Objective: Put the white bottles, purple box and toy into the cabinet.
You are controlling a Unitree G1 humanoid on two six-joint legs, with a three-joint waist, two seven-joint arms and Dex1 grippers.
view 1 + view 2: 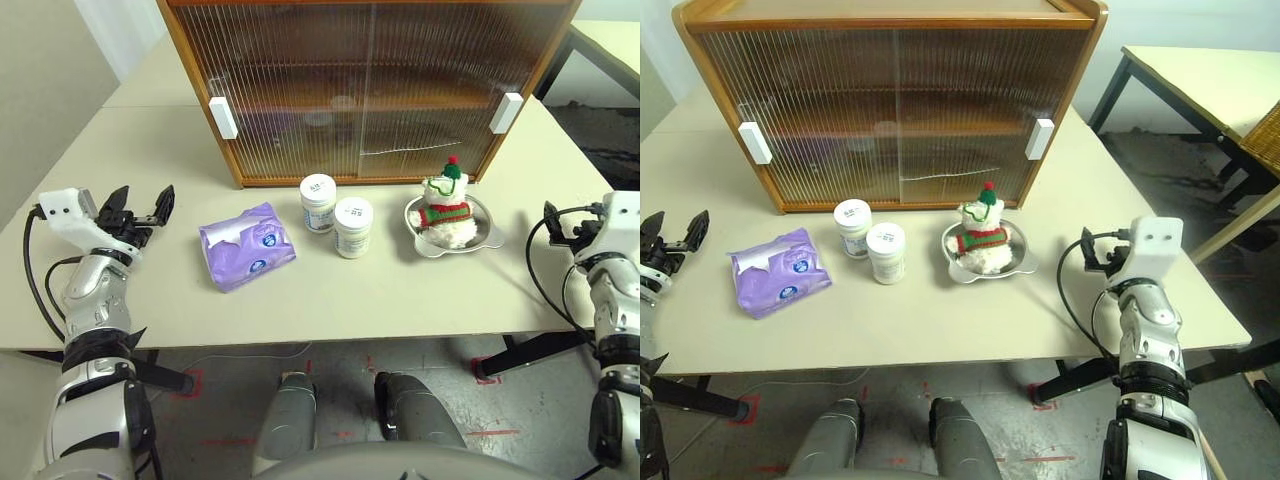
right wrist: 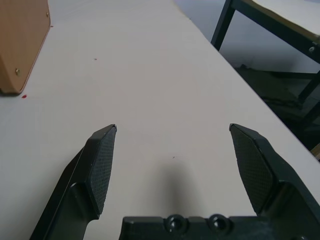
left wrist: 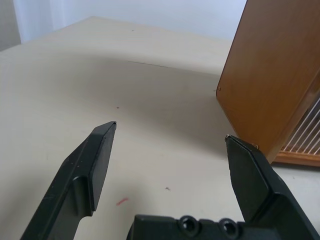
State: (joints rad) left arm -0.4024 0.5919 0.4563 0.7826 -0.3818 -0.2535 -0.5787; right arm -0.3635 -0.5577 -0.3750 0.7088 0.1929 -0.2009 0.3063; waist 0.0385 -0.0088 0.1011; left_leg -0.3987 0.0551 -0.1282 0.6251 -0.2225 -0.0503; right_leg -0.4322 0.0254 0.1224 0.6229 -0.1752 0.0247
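Two white bottles (image 1: 319,203) (image 1: 353,227) stand side by side on the beige table (image 1: 400,300), just in front of the cabinet (image 1: 360,90). Both ribbed sliding doors of the cabinet are shut, each with a white handle (image 1: 223,117). The purple box (image 1: 246,246) lies flat to the left of the bottles. To their right the toy (image 1: 445,205) sits in a round steel bowl (image 1: 485,235). My left gripper (image 1: 143,206) hovers open at the table's left end, left of the purple box. My right gripper (image 2: 172,130) hovers open over the table's right end, right of the bowl. Both are empty.
A second table (image 1: 1210,80) with dark legs stands to the back right, across a gap of floor. A wicker thing (image 1: 1265,135) shows at the far right edge. The table's front edge runs close below the objects.
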